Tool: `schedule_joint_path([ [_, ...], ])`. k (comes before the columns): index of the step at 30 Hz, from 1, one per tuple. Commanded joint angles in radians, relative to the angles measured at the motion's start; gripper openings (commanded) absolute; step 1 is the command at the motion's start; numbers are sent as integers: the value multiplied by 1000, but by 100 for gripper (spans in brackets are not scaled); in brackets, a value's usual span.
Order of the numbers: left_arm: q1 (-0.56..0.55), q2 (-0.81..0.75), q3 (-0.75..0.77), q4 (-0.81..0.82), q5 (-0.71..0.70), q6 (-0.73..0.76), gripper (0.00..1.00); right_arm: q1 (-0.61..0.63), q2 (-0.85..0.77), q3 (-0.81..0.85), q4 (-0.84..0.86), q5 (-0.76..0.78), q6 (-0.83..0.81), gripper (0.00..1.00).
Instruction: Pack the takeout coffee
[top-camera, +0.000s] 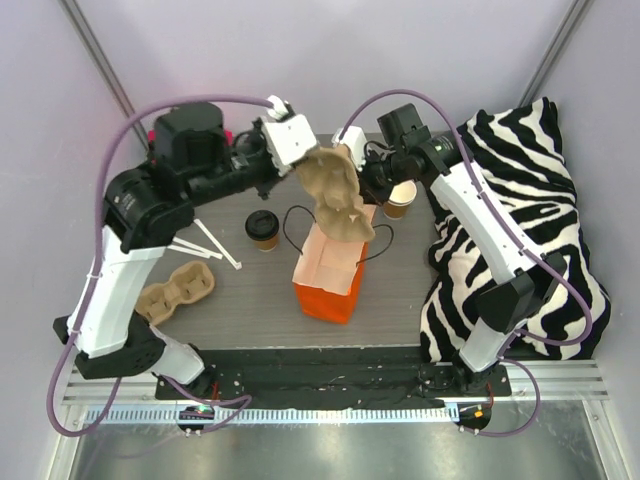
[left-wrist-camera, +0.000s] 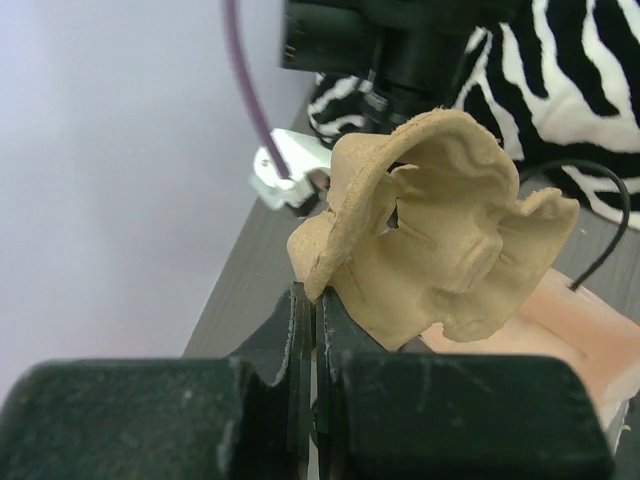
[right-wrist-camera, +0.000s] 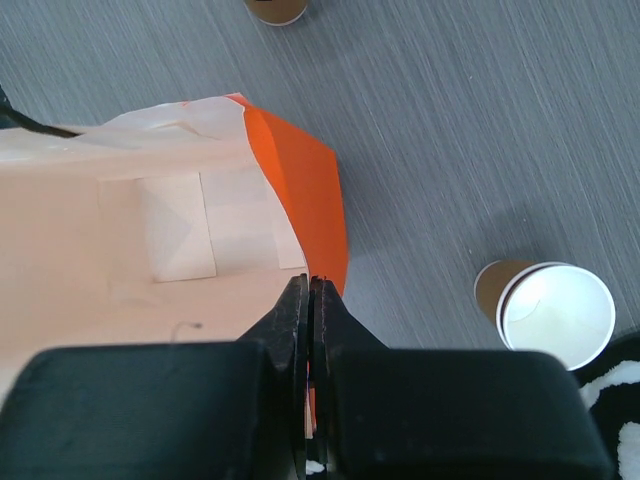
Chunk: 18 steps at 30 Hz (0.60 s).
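takeout coffee (top-camera: 263, 229) apart, L of bag (top-camera: 325, 295)

Lit bright and even, soft light from overhead. Only faint, fuzzy shadows on the grey wood-grain tabletop (top-camera: 250, 290), beside the open brown paper cup with white inside (right-wrist-camera: 545, 315) and the orange paper bag (right-wrist-camera: 310, 200). Mild sheen off the brushed metal strip (top-camera: 320, 455) along the near edge. Crisp from the top. Close up, slightly out of focus on the left gripper (left-wrist-camera: 312, 300) and right gripper (right-wrist-camera: 310, 295); a bit soft on the moulded tan cardboard cup tray (left-wrist-camera: 440, 230).
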Motion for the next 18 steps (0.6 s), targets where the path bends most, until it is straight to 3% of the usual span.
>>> schedule_joint_path([
  [1, -74, -10, -24, -31, -132, 90, 0, 4, -13, 51, 21, -9, 17, 1],
  [12, -248, -91, -246, 24, -338, 283, 0, 21, -57, 59, -18, -90, -32, 1],
  [18, -324, -120, -347, 53, -378, 302, 0, 65, -85, 57, -13, -81, -58, 1],
])
